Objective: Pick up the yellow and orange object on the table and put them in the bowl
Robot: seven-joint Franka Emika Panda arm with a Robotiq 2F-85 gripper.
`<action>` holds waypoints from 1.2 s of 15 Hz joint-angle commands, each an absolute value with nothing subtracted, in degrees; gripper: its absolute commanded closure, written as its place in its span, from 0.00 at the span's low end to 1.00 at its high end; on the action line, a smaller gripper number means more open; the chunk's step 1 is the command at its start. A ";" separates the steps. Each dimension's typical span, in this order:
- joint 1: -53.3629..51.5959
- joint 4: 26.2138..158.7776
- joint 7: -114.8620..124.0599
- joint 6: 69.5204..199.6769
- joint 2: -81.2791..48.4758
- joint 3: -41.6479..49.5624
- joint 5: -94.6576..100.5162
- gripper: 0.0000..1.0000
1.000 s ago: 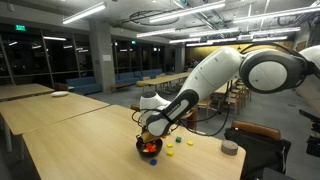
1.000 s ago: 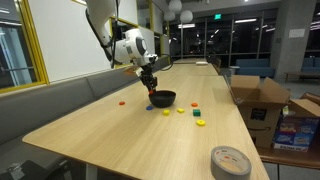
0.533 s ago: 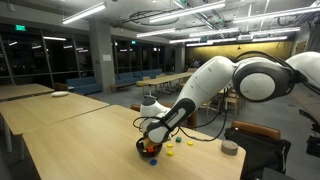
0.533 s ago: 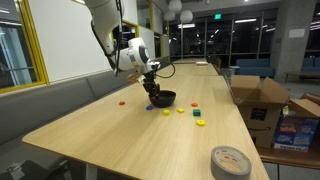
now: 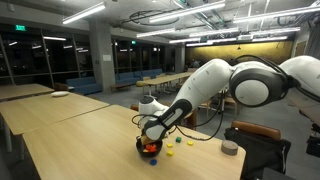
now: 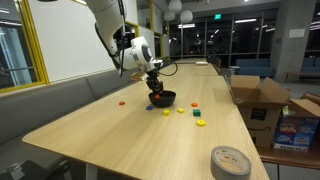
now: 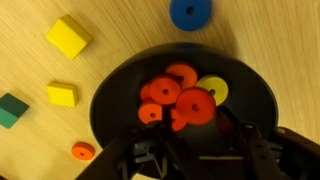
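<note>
The black bowl (image 7: 108,104) fills the middle of the wrist view and holds several orange discs (image 7: 160,91) and one yellow disc (image 7: 212,90). It also shows in both exterior views (image 5: 149,148) (image 6: 163,98). My gripper (image 7: 195,142) hangs just over the bowl with its fingers apart, and a larger orange disc (image 7: 196,106) lies between them. Outside the bowl lie two yellow blocks (image 7: 68,37) (image 7: 62,94) and a small orange disc (image 7: 83,151). The gripper also shows in both exterior views (image 5: 150,138) (image 6: 155,87).
A blue disc (image 7: 190,12) and a green block (image 7: 12,109) lie by the bowl. Loose pieces, among them a yellow disc (image 6: 201,123) and an orange piece (image 6: 122,102), dot the long wooden table (image 6: 120,140). A grey tape roll (image 6: 230,161) sits near its edge; cardboard boxes (image 6: 255,100) stand beside it.
The gripper has moved slightly down and closer over the bowl. The loose pieces on the table have not moved.
</note>
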State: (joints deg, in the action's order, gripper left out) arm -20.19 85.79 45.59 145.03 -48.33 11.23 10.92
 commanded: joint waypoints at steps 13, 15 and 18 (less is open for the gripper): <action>-25.70 103.12 51.36 142.64 -31.23 14.41 17.43 0.00; -26.26 108.90 52.62 142.39 -25.17 14.31 20.90 0.00; -23.61 117.52 50.59 140.94 -16.03 11.17 23.38 0.00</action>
State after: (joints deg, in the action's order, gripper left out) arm -25.20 106.38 50.88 141.86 -27.16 13.35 20.37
